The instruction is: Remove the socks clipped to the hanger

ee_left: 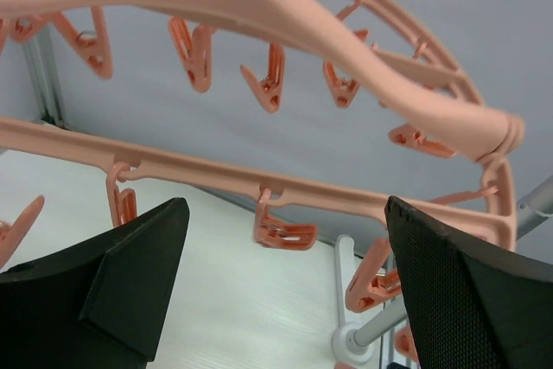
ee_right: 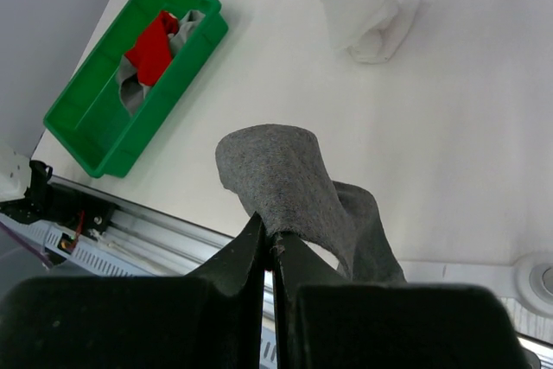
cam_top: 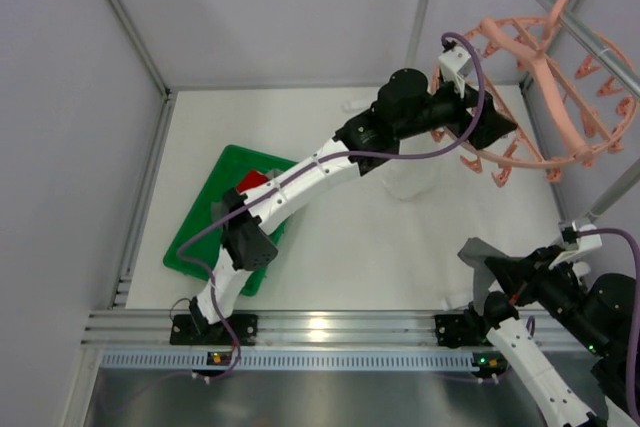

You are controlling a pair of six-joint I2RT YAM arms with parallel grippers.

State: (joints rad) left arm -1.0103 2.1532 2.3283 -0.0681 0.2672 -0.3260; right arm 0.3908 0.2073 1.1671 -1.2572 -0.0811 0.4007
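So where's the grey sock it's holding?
In the overhead view the grey sock sits lower right, pinched in the right arm's jaws above the table's near edge.

This looks like a robot lab cell, not a home. A left arm [cam_top: 300,182] and a right arm [cam_top: 530,347] are bolted to a slotted aluminium rail [cam_top: 320,327] at 6 o'clock of a white table [cam_top: 400,247]. Plain pale panels [cam_top: 70,147] set in metal posts [cam_top: 125,22] box it in. Purple cables [cam_top: 400,155] loop along the arms. A green tray [cam_top: 195,212] sits at 9 o'clock, and a pink hanger [cam_top: 540,97] hangs from a pole [cam_top: 600,47] at 2 o'clock.
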